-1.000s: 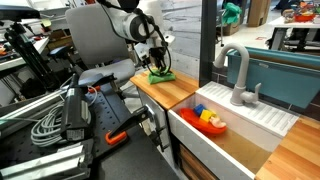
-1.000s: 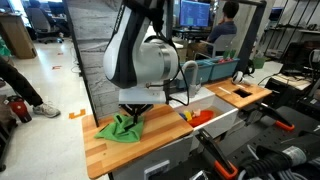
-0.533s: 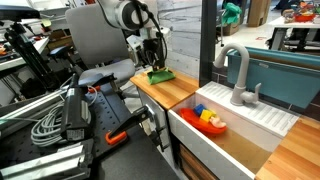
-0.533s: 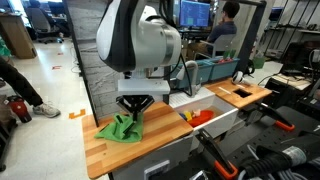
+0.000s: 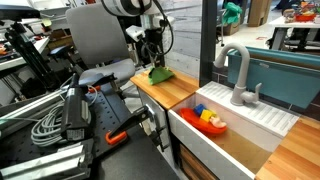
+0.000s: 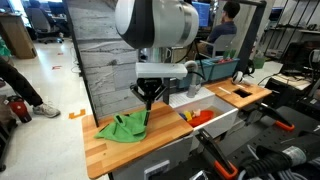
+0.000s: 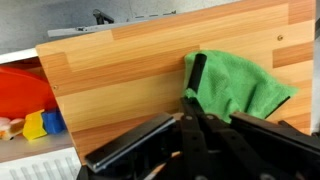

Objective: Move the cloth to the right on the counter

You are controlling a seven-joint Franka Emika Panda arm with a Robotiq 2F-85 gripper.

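A green cloth (image 6: pixel 124 128) lies on the wooden counter (image 6: pixel 105 150), bunched, with one edge pulled up. It also shows in an exterior view (image 5: pixel 160 74) and in the wrist view (image 7: pixel 243 86). My gripper (image 6: pixel 148 102) hangs just above the cloth's sink-side edge, fingers together and pinching that edge. In the wrist view the gripper (image 7: pixel 194 72) has its dark fingers closed against the cloth's left border. The pinch itself is partly hidden by the fingers.
A white sink (image 5: pixel 235 128) with a red bowl (image 5: pixel 212 122) of small toys adjoins the counter. A grey faucet (image 5: pixel 238 72) stands behind it. The bowl also shows in the wrist view (image 7: pixel 22 88). A grey plank wall (image 6: pixel 100 60) backs the counter. Cables (image 5: pixel 45 125) lie beside it.
The arm has risen and shifted toward the sink side. The cloth's held edge has lifted and the cloth has stayed in about the same spot.
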